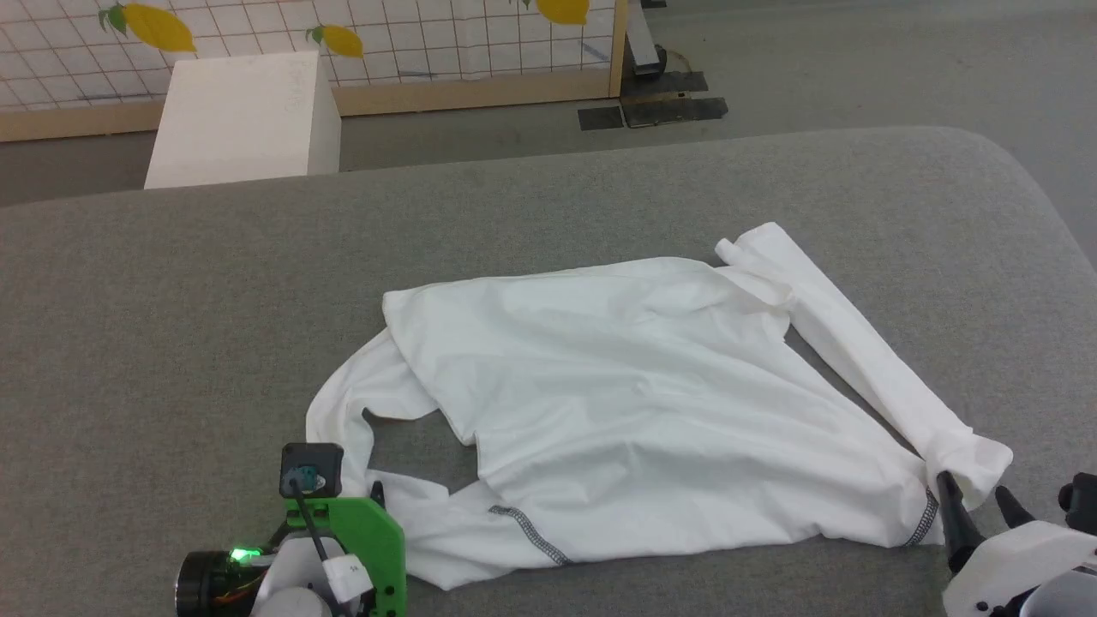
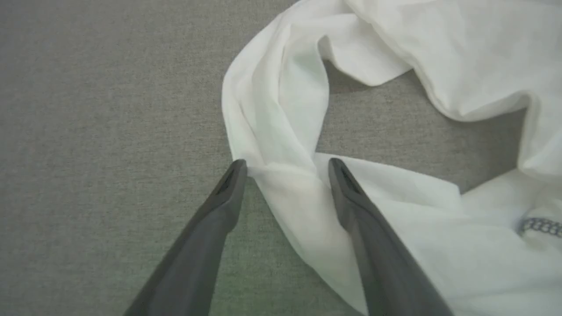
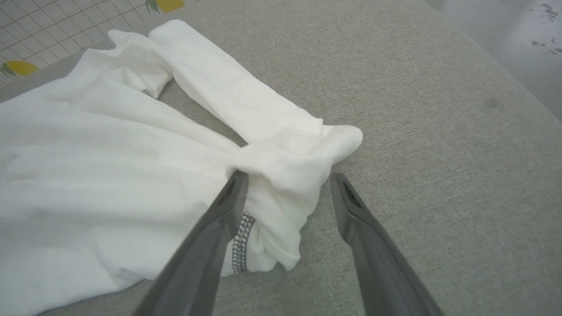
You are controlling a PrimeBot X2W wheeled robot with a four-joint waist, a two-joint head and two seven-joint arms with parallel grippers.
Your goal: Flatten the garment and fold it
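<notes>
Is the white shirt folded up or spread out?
Spread out, not folded: the shirt lies open but wrinkled on the grey surface, one sleeve stretched out straight.

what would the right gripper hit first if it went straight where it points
Probably the bunched sleeve end of the garment, lying just ahead between the open fingers of the right gripper; the tips' height above it is unclear.

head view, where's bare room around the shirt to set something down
Widest bare patch: grey surface left of the garment, toward the white box. The far strip behind it, and right of the outstretched sleeve. Crowded along the near edge, where left gripper and right gripper straddle cloth.
</notes>
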